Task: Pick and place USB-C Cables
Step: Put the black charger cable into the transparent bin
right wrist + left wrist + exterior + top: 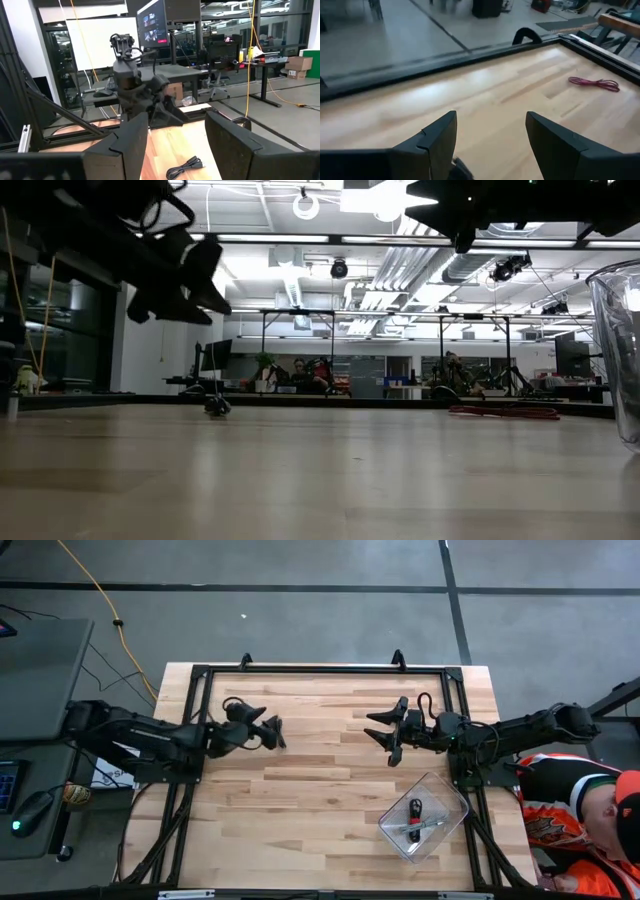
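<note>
Cables in clear bin (452,802): black and silver-grey bundles (417,819) already inside. Pinkish-red cable (594,83) and black cable (184,167) loose on tabletop. Likely light, limp, slippery; grip mid-bundle. Left gripper (275,732) and right gripper (388,737) spread apart, empty, above table.

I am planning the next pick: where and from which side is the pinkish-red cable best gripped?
Probably at the middle of the pinkish-red cable, from straight above. It lies flat on the table as a long thin bundle, so the open left gripper should close across its narrow width.
</note>
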Tool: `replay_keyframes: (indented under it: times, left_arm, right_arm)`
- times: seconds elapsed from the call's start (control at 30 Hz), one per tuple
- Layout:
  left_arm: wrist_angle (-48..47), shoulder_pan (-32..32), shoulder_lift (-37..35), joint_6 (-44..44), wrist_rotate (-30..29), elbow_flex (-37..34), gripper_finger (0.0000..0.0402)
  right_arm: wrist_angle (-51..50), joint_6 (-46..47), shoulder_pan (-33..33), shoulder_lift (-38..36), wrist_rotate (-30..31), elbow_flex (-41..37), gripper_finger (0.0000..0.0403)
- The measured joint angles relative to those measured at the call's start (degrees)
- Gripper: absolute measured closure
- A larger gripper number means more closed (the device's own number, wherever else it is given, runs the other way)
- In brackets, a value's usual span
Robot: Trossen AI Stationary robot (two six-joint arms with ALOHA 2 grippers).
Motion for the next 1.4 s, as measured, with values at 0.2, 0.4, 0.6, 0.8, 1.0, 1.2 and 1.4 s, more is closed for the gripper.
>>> replay_keyframes:
  times: [0.2,0.4,0.6,0.8,1.0,1.2,1.4]
  left_arm:
    - [6.3,1.4,5.8,-5.4,12.4,0.0,0.0183]
    - [7.3,2.0,7.6,-5.5,15.0,0.0,0.0183]
    - [0.9,2.0,10.8,-11.8,4.0,0.0,0.0183]
    - [2.0,2.0,18.4,-16.8,1.6,0.0,0.0183]
    - [2.6,2.0,24.4,-26.1,-0.1,0.0,0.0183]
    - [9.0,1.9,26.8,-26.1,-0.4,0.0,0.0183]
    - [8.8,1.4,30.0,-29.8,-0.7,0.2,0.0183]
  right_arm:
    - [0.0,0.9,0.0,0.0,0.0,0.0,0.0213]
    - [0.0,1.0,0.0,0.0,1.0,0.0,0.0213]
    - [0.0,1.0,0.0,0.0,1.3,0.0,0.0213]
    - [0.0,1.0,0.0,0.0,1.4,0.0,0.0213]
    - [0.0,1.4,0.0,0.0,1.4,0.0,0.0213]
    - [0.0,1.4,0.0,0.0,1.4,0.0,0.0213]
    - [0.0,1.4,0.0,0.0,1.4,0.0,0.0213]
